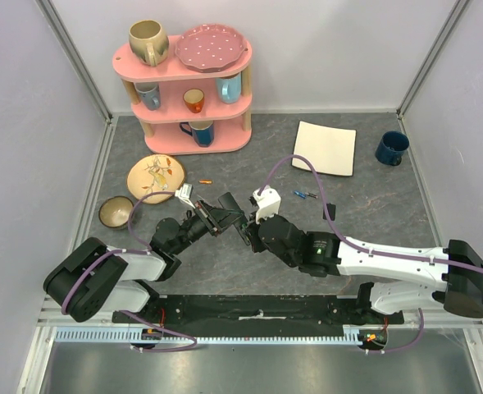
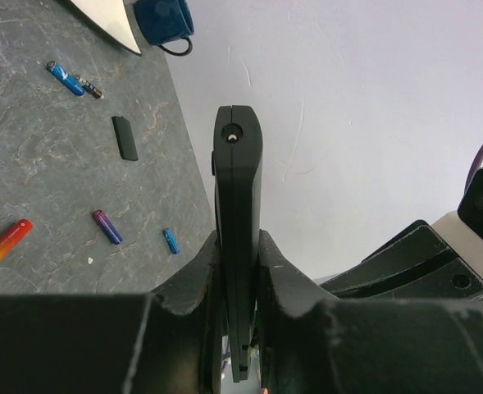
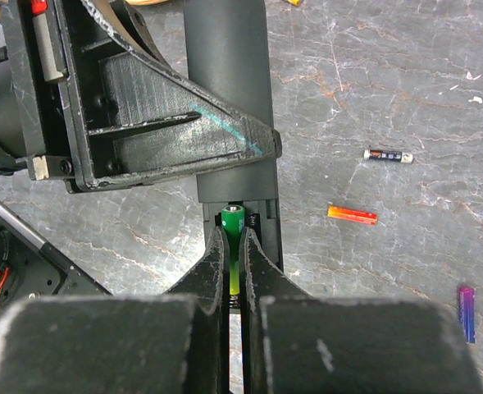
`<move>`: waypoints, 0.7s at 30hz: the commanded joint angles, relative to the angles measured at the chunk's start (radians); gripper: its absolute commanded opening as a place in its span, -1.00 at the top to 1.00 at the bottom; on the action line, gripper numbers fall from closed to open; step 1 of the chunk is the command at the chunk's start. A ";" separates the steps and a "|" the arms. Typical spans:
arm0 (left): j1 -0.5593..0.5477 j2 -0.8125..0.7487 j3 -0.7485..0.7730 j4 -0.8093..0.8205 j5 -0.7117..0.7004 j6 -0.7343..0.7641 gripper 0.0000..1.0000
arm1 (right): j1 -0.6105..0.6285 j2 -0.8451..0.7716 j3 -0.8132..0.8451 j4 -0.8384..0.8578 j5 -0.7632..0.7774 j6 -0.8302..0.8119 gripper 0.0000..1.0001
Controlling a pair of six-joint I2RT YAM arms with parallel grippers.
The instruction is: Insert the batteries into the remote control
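Observation:
My left gripper point(image 2: 238, 244) is shut on the black remote control point(image 2: 237, 164) and holds it edge-on above the table. In the right wrist view the remote point(image 3: 229, 90) has its battery bay open at the near end. My right gripper point(image 3: 234, 238) is shut on a green battery point(image 3: 233, 220), which sits in the open bay. In the top view both grippers, left point(image 1: 220, 213) and right point(image 1: 246, 227), meet at the table's middle. Loose batteries lie on the table: orange point(image 3: 353, 215), black-and-white point(image 3: 389, 155), purple point(image 3: 467, 313), blue point(image 2: 65, 78).
The small black battery cover point(image 2: 126, 137) lies flat on the table. A pink shelf point(image 1: 184, 123) with mugs stands at the back. A white plate point(image 1: 325, 148), blue mug point(image 1: 391, 148), wooden plate point(image 1: 155, 176) and bowl point(image 1: 116, 212) ring the work area.

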 commanded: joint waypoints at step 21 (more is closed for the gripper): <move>0.001 -0.028 0.040 0.376 -0.009 0.035 0.96 | 0.009 0.113 0.112 -0.189 -0.155 0.053 1.00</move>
